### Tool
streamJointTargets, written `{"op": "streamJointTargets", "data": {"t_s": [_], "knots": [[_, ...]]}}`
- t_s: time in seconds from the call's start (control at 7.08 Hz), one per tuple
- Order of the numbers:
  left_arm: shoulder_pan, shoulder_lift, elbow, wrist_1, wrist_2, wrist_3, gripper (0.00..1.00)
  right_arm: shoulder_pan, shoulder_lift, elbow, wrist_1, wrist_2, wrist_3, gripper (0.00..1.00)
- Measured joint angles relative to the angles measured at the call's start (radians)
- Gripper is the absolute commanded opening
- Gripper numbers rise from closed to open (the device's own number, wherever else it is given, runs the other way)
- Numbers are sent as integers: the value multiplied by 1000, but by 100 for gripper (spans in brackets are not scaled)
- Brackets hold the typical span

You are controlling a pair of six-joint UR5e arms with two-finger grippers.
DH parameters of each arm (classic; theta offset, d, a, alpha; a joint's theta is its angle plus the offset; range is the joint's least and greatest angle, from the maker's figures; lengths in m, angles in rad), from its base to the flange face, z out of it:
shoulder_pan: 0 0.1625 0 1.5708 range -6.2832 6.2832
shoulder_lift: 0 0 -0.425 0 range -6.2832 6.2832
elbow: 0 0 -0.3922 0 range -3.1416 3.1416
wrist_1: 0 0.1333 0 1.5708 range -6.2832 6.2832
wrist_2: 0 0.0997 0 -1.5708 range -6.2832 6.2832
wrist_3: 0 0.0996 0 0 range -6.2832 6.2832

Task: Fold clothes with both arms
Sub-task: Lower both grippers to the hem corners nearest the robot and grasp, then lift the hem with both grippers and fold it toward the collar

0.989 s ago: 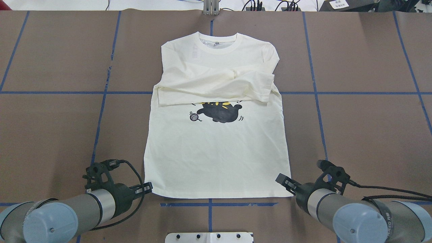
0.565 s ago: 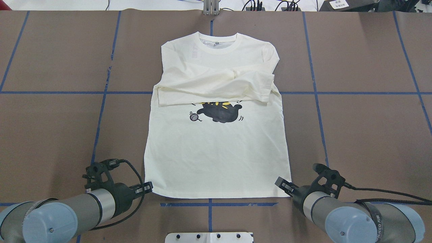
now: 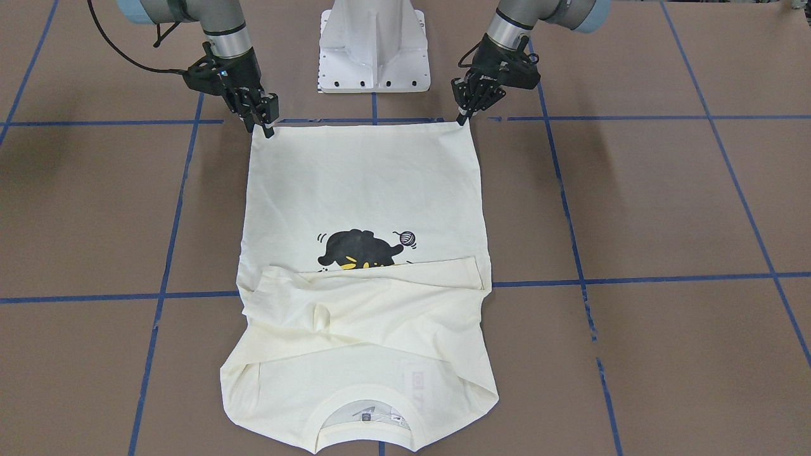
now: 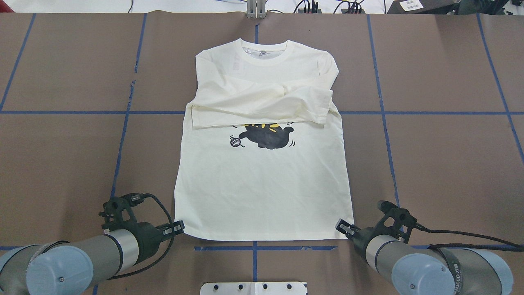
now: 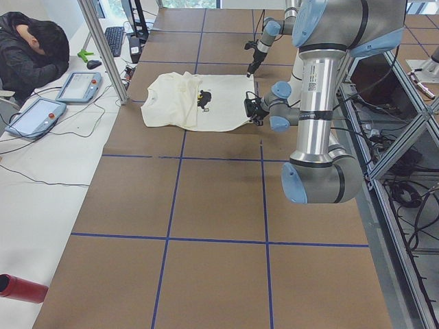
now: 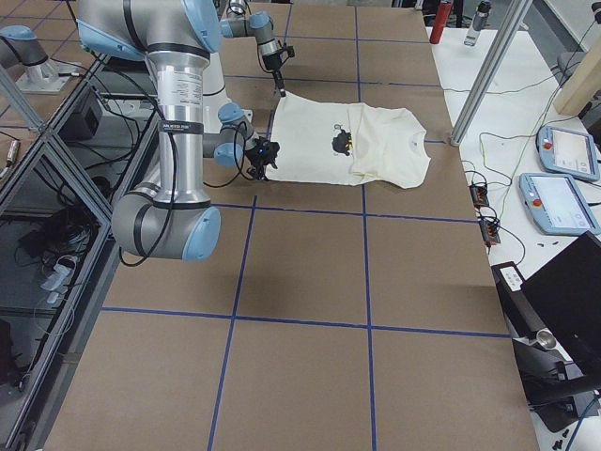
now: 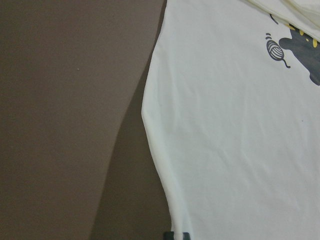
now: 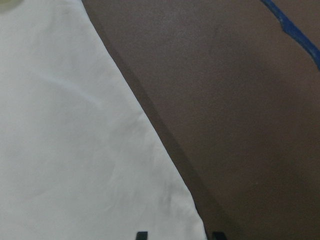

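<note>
Starting nearest the robot, we see the white pedestal [image 4: 254, 288] at the near edge of the counter [image 4: 442, 155], and just beyond it both arms reach down to the hem of the T-shirt [image 4: 262, 192]. Our left end effector [image 4: 177, 226] sits at the hem's left corner, narrow and, as far as we can judge, pinched on the cloth. Our right end effector [image 4: 343, 226] is at the right corner with its fingers [image 8: 141, 235] apart, the corner lying between them and not yet clamped. We judge the step in hand to be gripping both hem corners for the bottom-to-top fold. Next the right one needs to close, then both should lift evenly and carry the hem toward the collar [image 4: 268, 53]. Farther on, the shirt lies flat and face up, its cat print [image 4: 268, 137] showing and its sleeves [image 4: 262, 102] crossed over the chest. Those sleeves are the one thing the hem must pass over. Blue tape lines [image 4: 123, 139] mark the counter, and cables [image 4: 311, 6] lie past its far edge
</note>
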Motion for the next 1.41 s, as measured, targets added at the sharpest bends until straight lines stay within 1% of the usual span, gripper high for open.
{"op": "streamJointTargets", "data": {"t_s": [0.28,0.42,0.57,0.71,0.85,0.99,1.13,1.27,1.41], "knots": [[0,3,-4,0,0,0,0,2,-7,4,-7,-11,-8,0],[0,4,-9,1,-1,0,0,3,-9,30,-45,-8,-15,0],[0,4,-27,20,-3,0,0,3,-10,114,-142,14,-27,0],[0,6,-90,88,-16,0,0,3,-10,231,-256,49,-38,0],[0,8,-226,231,-60,-1,0,-2,-10,360,-363,82,-43,0],[0,8,-384,402,-118,-4,0,-8,-7,483,-460,117,-45,0],[-4,3,-530,557,-175,-4,0,-3,0,588,-542,155,-46,0],[-22,-6,-608,647,-217,4,0,22,8,637,-585,179,-63,0],[-69,-33,-622,684,-248,58,0,78,20,649,-602,210,-106,0]]}}
